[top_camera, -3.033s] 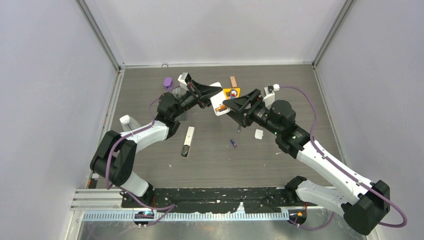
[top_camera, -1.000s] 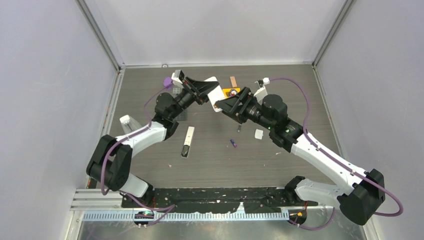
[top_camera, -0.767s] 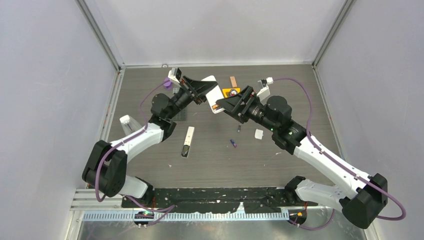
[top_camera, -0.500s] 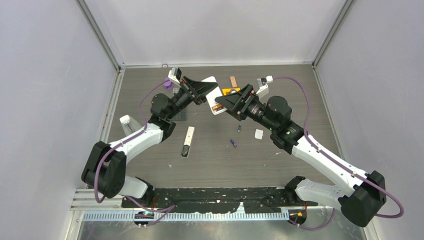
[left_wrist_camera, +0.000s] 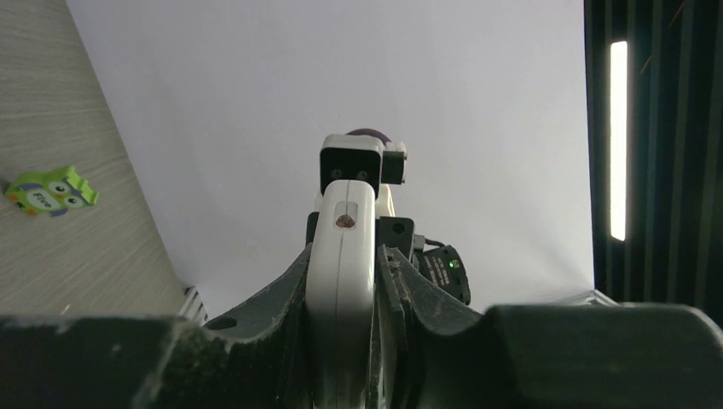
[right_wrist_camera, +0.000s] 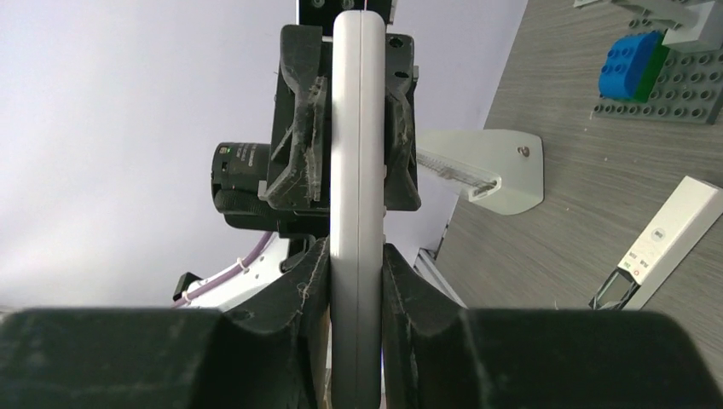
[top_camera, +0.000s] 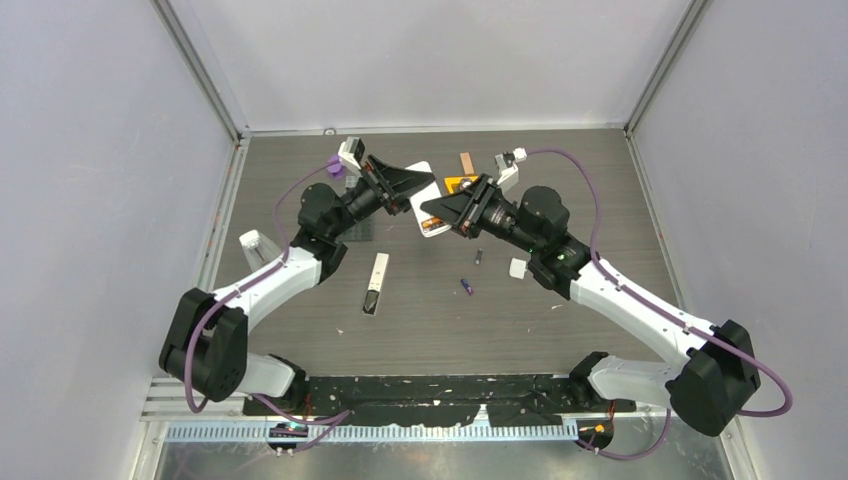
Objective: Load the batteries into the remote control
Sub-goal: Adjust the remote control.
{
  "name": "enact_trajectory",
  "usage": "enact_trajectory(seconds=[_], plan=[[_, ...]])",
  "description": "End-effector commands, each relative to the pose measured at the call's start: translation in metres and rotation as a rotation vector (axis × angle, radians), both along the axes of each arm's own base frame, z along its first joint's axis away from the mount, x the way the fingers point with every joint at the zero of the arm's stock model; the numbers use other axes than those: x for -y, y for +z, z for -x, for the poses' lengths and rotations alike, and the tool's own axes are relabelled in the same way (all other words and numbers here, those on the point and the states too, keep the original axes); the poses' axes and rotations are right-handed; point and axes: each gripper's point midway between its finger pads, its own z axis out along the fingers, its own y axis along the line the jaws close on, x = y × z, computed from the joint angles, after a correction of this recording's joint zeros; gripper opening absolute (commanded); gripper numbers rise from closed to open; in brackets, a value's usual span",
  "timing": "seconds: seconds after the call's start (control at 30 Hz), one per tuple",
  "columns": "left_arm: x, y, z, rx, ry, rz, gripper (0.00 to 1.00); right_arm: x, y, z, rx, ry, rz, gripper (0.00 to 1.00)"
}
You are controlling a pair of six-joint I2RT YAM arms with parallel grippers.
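Note:
A white remote control (top_camera: 424,186) is held above the table between both arms. My left gripper (top_camera: 408,186) is shut on its far end, and the remote (left_wrist_camera: 341,273) stands edge-on between the fingers. My right gripper (top_camera: 437,207) is shut on its near end, the remote (right_wrist_camera: 356,170) pinched by both pads. An orange bit (top_camera: 433,227) shows at that near end. On the table lie a blue-purple battery (top_camera: 466,286) and a dark battery (top_camera: 478,257). My left gripper (left_wrist_camera: 345,256) and right gripper (right_wrist_camera: 356,251) face each other.
A long white box-like thing with a dark, framed end lies on the table. Nearby are a small white piece (top_camera: 517,268), an orange tile (top_camera: 461,184), a wooden block (top_camera: 466,162), a blue brick (right_wrist_camera: 627,68) on a grey baseplate (right_wrist_camera: 682,106), and a green owl toy (left_wrist_camera: 49,192).
My right gripper has moved left along the raised remote and closed on its near end. The left arm still holds the far end and has shifted only slightly.

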Motion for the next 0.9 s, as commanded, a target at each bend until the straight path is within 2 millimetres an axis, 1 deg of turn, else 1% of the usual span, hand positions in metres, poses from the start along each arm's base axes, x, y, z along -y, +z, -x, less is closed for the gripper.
enact_trajectory(seconds=[0.0, 0.03, 0.07, 0.1, 0.13, 0.17, 0.2, 0.23, 0.27, 0.33, 0.37, 0.4, 0.43, 0.57, 0.67, 0.77, 0.8, 0.83, 0.87], plan=[[-0.008, 0.014, 0.026, 0.099, -0.093, -0.017, 0.36, 0.002, 0.019, 0.005, 0.087, 0.044, -0.002, 0.10], [-0.011, 0.013, 0.028, 0.110, -0.107, -0.023, 0.39, 0.004, 0.020, 0.008, 0.099, 0.077, 0.004, 0.09], [-0.013, 0.009, 0.031, 0.119, -0.130, -0.034, 0.41, 0.006, 0.022, 0.005, 0.131, 0.083, 0.018, 0.08], [-0.015, 0.007, 0.034, 0.134, -0.153, -0.045, 0.44, 0.005, 0.021, 0.012, 0.135, 0.136, 0.027, 0.08], [-0.016, 0.004, 0.038, 0.155, -0.184, -0.060, 0.46, 0.006, 0.023, 0.012, 0.163, 0.157, 0.040, 0.08], [-0.016, 0.001, 0.043, 0.170, -0.223, -0.076, 0.46, 0.004, 0.020, 0.020, 0.166, 0.222, 0.055, 0.08], [-0.017, -0.003, 0.046, 0.175, -0.246, -0.083, 0.47, 0.004, 0.021, 0.019, 0.188, 0.239, 0.075, 0.08], [-0.017, -0.005, 0.051, 0.189, -0.269, -0.089, 0.47, 0.002, 0.015, 0.025, 0.178, 0.290, 0.093, 0.08], [-0.017, -0.008, 0.055, 0.199, -0.290, -0.097, 0.47, 0.002, 0.015, 0.026, 0.193, 0.312, 0.106, 0.08], [-0.017, -0.015, 0.061, 0.200, -0.318, -0.121, 0.47, 0.000, 0.017, 0.038, 0.221, 0.399, 0.102, 0.08], [-0.017, -0.017, 0.061, 0.204, -0.317, -0.133, 0.47, -0.001, 0.016, 0.040, 0.227, 0.420, 0.103, 0.08], [-0.017, -0.022, 0.061, 0.198, -0.315, -0.150, 0.45, -0.002, 0.018, 0.045, 0.239, 0.451, 0.099, 0.08], [-0.017, -0.026, 0.060, 0.181, -0.312, -0.169, 0.44, -0.003, 0.016, 0.046, 0.241, 0.462, 0.102, 0.08], [-0.017, -0.027, 0.058, 0.188, -0.299, -0.203, 0.36, -0.003, 0.013, 0.049, 0.244, 0.498, 0.117, 0.08], [-0.020, -0.027, 0.055, 0.178, -0.282, -0.209, 0.24, -0.002, 0.010, 0.049, 0.241, 0.508, 0.130, 0.09], [-0.021, -0.027, 0.055, 0.175, -0.278, -0.208, 0.04, -0.001, 0.010, 0.049, 0.247, 0.505, 0.135, 0.12], [-0.022, -0.028, 0.055, 0.172, -0.277, -0.208, 0.00, 0.000, 0.009, 0.048, 0.243, 0.500, 0.137, 0.13], [-0.022, -0.028, 0.055, 0.172, -0.276, -0.209, 0.00, 0.001, 0.010, 0.046, 0.240, 0.489, 0.139, 0.15], [-0.022, -0.029, 0.055, 0.171, -0.274, -0.209, 0.00, 0.001, 0.009, 0.045, 0.234, 0.485, 0.142, 0.22]])
